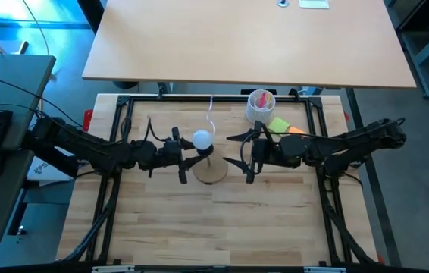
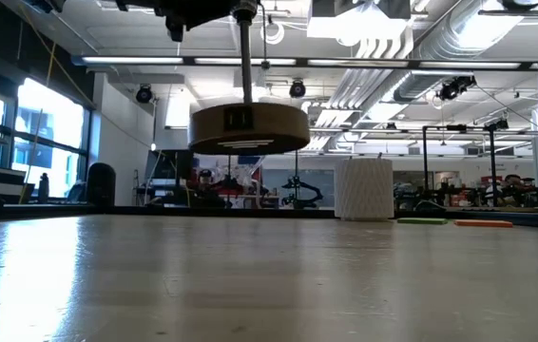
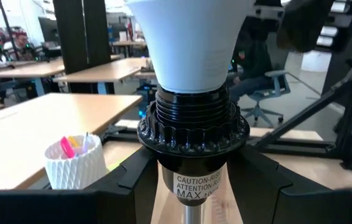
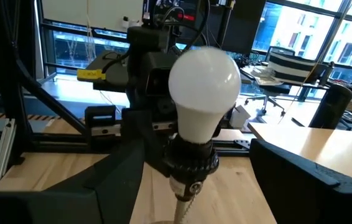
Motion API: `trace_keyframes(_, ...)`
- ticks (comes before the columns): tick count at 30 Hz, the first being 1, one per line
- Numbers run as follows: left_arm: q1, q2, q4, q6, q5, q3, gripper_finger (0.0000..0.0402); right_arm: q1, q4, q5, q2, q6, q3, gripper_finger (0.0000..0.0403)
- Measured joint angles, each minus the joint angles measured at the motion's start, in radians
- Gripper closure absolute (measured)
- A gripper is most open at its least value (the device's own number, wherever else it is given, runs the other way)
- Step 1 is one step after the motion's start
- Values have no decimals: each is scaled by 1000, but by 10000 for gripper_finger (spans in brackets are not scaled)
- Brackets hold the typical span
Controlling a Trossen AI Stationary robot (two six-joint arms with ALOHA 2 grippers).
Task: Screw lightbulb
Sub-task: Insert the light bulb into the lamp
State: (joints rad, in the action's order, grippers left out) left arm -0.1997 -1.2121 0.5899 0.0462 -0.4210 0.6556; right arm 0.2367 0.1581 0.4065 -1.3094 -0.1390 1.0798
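Lightbulb seated in black ribbed socket, on thin metal stem above round wooden disc stand. In low view, stand's disc hanging clear above the wooden surface, whole lamp lifted. Left gripper just beside the socket, on its left; fingers part-open around the socket's lower body, flanking it on both sides, apparently gripping below the ribbed collar. Right gripper near the lightbulb, on its right, not touching; fingers spread apart, nothing between them, bulb seen ahead of them in the right wrist view. White ribbed cup with pink contents behind and right of the lightbulb, standing on the surface. Green pad and orange piece just beside the cup, right of the lightbulb. Label with "CAUTION" text on socket body below the collar.
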Motion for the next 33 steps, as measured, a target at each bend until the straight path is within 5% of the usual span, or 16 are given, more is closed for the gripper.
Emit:
trace_keyframes(18,-7,1,29,13,-2,0,243,0,32,-4,0,10,0,114)
trace_keyframes(25,-7,1,-51,-18,32,1,243,0,170,-74,0,249,0,114)
trace_keyframes(33,-3,-14,-165,-18,98,-2,243,-7,273,-50,2,244,0,114)
